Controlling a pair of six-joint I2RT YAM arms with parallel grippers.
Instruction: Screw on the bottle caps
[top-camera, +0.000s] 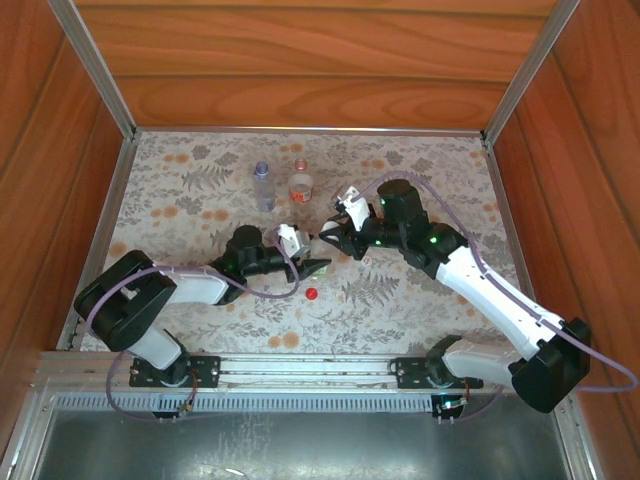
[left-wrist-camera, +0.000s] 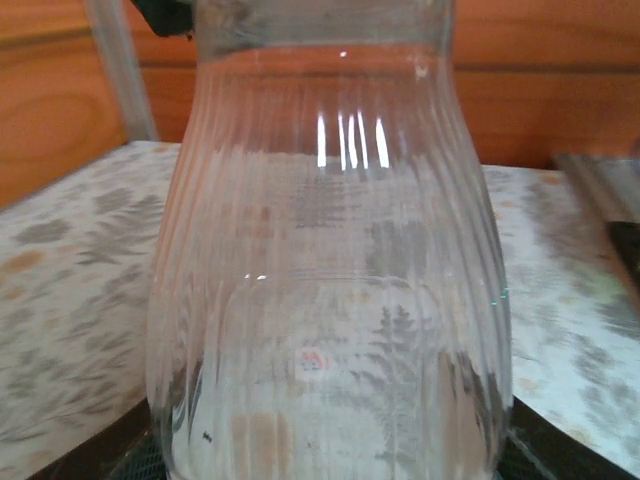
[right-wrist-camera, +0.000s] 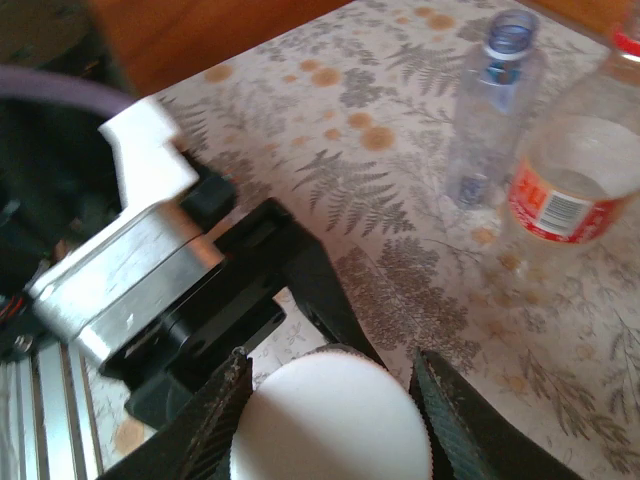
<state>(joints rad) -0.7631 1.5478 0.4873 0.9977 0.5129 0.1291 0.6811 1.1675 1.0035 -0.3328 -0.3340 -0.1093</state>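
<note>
Arms converge: right claw (right-wrist-camera: 335, 400) clasps white cap (right-wrist-camera: 330, 440), left claw (top-camera: 303, 264) clasps bottle (left-wrist-camera: 330, 250).

Table centre: the left gripper (top-camera: 308, 264) and the right gripper (top-camera: 330, 240) meet here, close together. The clear bottle (left-wrist-camera: 330, 280) sits between the left fingers and the white cap (right-wrist-camera: 330, 420) between the right fingers, so nothing can pass between them.
Back middle: the bluish bottle (top-camera: 262, 185) and the red-label bottle (top-camera: 301, 183) stand upright near each other, with a narrow gap between.
Front middle: the red cap (top-camera: 311, 294) lies alone, free from above.
Back right of the table (top-camera: 450, 165): bare and open.
Back left: bare and open.
Sides: wooden walls (top-camera: 300, 90) close the left, back and right.
</note>
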